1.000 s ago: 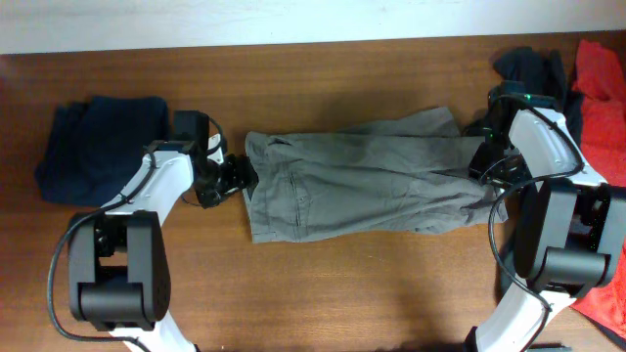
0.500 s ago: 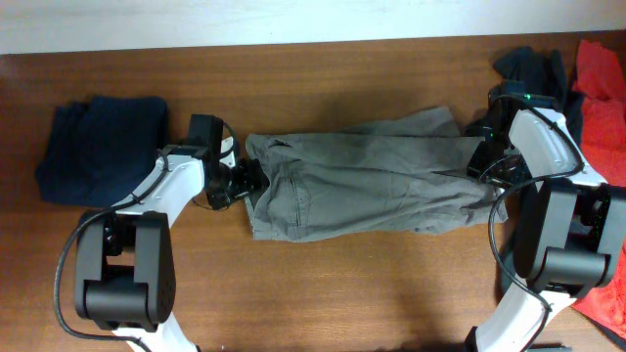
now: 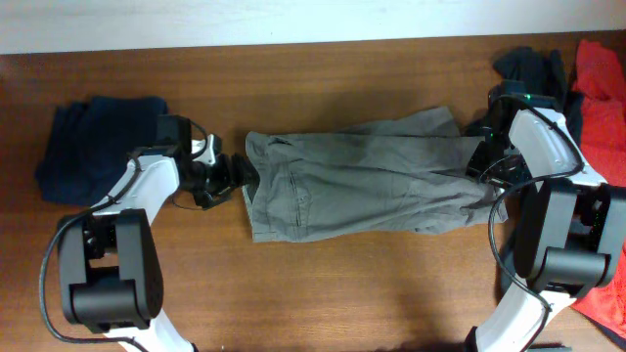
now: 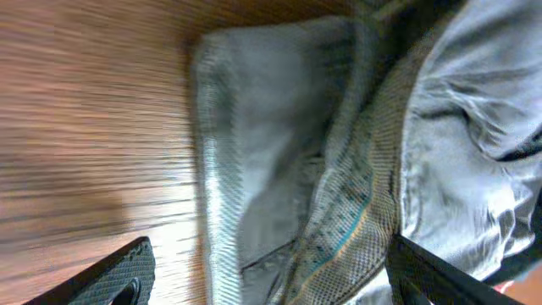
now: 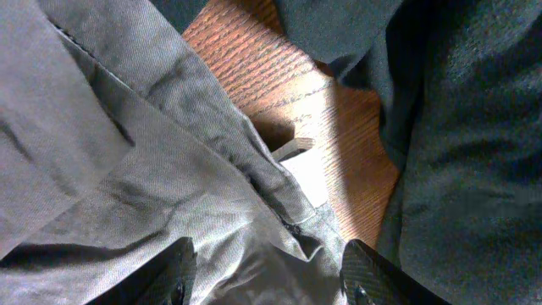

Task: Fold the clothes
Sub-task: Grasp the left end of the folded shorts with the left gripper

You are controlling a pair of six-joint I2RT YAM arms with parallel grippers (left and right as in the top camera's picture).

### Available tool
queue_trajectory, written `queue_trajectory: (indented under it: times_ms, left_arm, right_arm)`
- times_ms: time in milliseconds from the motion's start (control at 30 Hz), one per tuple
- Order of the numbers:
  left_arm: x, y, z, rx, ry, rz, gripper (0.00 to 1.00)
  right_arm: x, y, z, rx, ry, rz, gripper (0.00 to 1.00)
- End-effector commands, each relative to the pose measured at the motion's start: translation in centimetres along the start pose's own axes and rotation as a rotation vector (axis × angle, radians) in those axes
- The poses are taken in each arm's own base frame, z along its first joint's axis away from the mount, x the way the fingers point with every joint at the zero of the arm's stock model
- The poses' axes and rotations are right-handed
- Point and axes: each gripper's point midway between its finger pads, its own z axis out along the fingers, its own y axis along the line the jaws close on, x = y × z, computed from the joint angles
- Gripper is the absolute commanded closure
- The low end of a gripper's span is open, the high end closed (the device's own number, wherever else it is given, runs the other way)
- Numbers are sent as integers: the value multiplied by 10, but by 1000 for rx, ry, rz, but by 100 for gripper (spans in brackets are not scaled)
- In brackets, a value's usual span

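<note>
Now, left claw: fingers wide apart and clamped on nothing. It sits low at the 9 o'clock end of the grey-khaki trousers, and the waistband lies in the gap between the fingers.
Right claw: fingers also apart, though by less. Flat grey cloth of the leg ends lies between them, with no pinch that I can see.
Where the trousers are: spread flat on the counter, near its middle and between the two arms.
Long axis: it runs 9 o'clock to 3 o'clock. The waistband points to 9 and the leg ends to 3. The legs lie one over the other, with the upper one splaying a little toward 1 o'clock.
Step in hand: most likely taking hold of both ends for an end-to-end fold. No fold is made yet, so the task looks early.
Doing it well: close the left claw on the full thickness of the waistband, not only the top layer, because the patterned inner lining shows the band is gaping there. Take both leg hems together on the right. Lift both ends evenly and carry one end along the long axis to the other, so the edges meet square and the cloth does not drag or bunch.
What could slip: a one-layer grip would peel the trousers open.
Other clothes: a navy piece lies at 9 o'clock, well apart. A black piece and a red piece lie at 2 o'clock, and the black one is just beside the right claw.
</note>
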Motion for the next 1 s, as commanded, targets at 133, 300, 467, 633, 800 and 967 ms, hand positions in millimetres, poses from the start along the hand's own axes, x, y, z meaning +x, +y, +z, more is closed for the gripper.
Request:
queue_trajectory:
  times_ms: [133,300,467,633,800,967]
  left_arm:
    - [13,-25,8,42,24,140,13]
    - [15,-23,9,17,24,144,13]
    - [17,-12,9,-37,31,97,13]
    - [23,8,8,-158,43,68,13]
    - [27,0,15,-157,52,99,13]
    - [38,-1,33,-161,61,73,13]
  right_arm:
    - [-6,-1,-10,-14,-31,11,40]
    - [-6,-1,-10,-14,-31,11,39]
    - [-6,-1,-10,-14,-31,11,39]
    - [-6,-1,-10,-14,-31,11,39]
    - [-6,-1,-10,-14,-31,11,39]
    - [-6,-1,-10,-14,-30,11,39]
